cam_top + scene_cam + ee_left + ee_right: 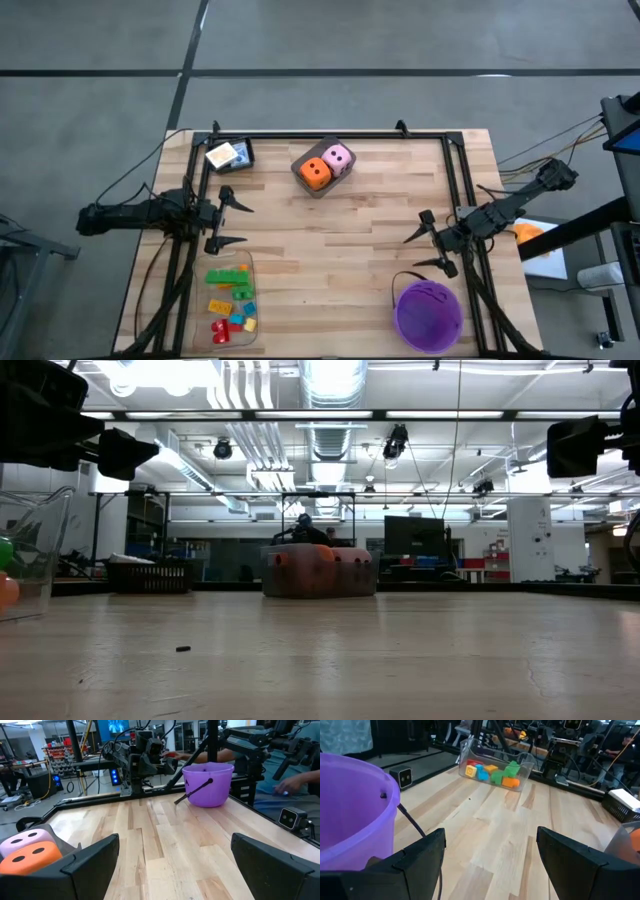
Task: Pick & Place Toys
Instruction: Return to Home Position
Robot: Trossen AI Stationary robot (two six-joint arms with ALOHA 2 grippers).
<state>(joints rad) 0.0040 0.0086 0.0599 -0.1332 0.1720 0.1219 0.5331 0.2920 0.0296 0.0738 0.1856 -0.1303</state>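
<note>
An orange die (315, 174) and a pink die (339, 157) sit side by side in a small grey tub at the table's far middle. Small coloured bricks (231, 297) lie in a clear tray (247, 262) at the near left. Flat tiles (224, 155) lie in a dark holder at the far left. My left gripper (248, 224) hangs open at the table's left edge, level, with nothing between its fingers. My right gripper (409, 252) hangs open at the right edge, just beyond the purple bucket (428, 313). The right wrist view shows the bricks (495, 771) across the table.
The purple bucket (207, 782) stands at the near right corner, its dark handle hanging over its side. A dark frame rail (330, 137) runs along the table's edges. Bare wood (330, 260) lies between the two grippers. A person sits beyond the table's right side.
</note>
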